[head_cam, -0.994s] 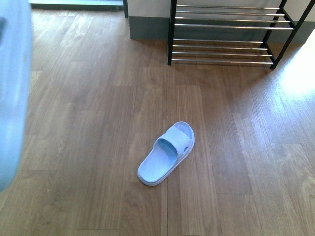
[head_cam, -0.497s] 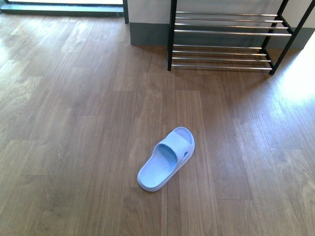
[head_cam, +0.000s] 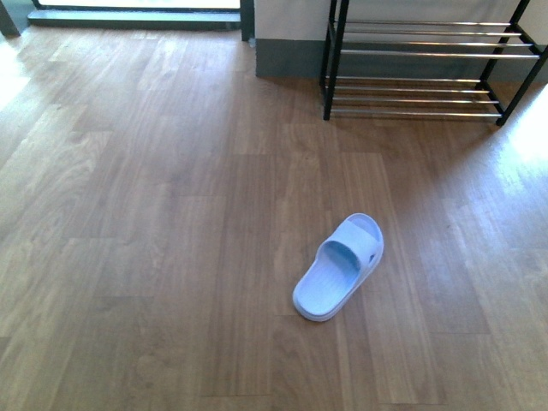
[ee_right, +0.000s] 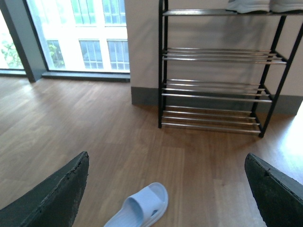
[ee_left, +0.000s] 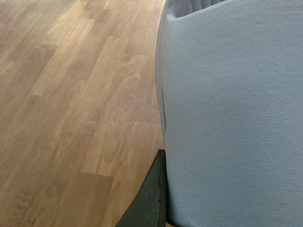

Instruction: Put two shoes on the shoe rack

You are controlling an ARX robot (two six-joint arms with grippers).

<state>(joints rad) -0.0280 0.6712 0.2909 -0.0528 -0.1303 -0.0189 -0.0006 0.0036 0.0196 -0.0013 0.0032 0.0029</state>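
Observation:
The shoe rack [head_cam: 419, 53] [ee_right: 213, 87] stands against the far wall, a black frame with chrome rod tiers. On its top tier two white-soled shoes [ee_right: 265, 4] show only by their soles at the picture's edge. My left gripper [ee_left: 227, 198] is shut on a pale blue slide sandal [ee_left: 232, 109], which fills most of the left wrist view; one dark finger [ee_left: 150, 198] presses against its side. A second slide sandal [head_cam: 341, 267] [ee_right: 139, 205] lies on the wooden floor. My right gripper [ee_right: 166, 161] hangs open above and behind it, nothing between its fingers.
Wooden plank floor [head_cam: 154, 240] stretches all around. A grey skirting and pale wall [ee_right: 142, 71] run behind the rack. A tall window [ee_right: 75, 33] with a dark frame lies to the left of the rack.
The held sandal, at the front view's left edge a second ago, has left that view. The floor sandal and rack now sit further right in the front view.

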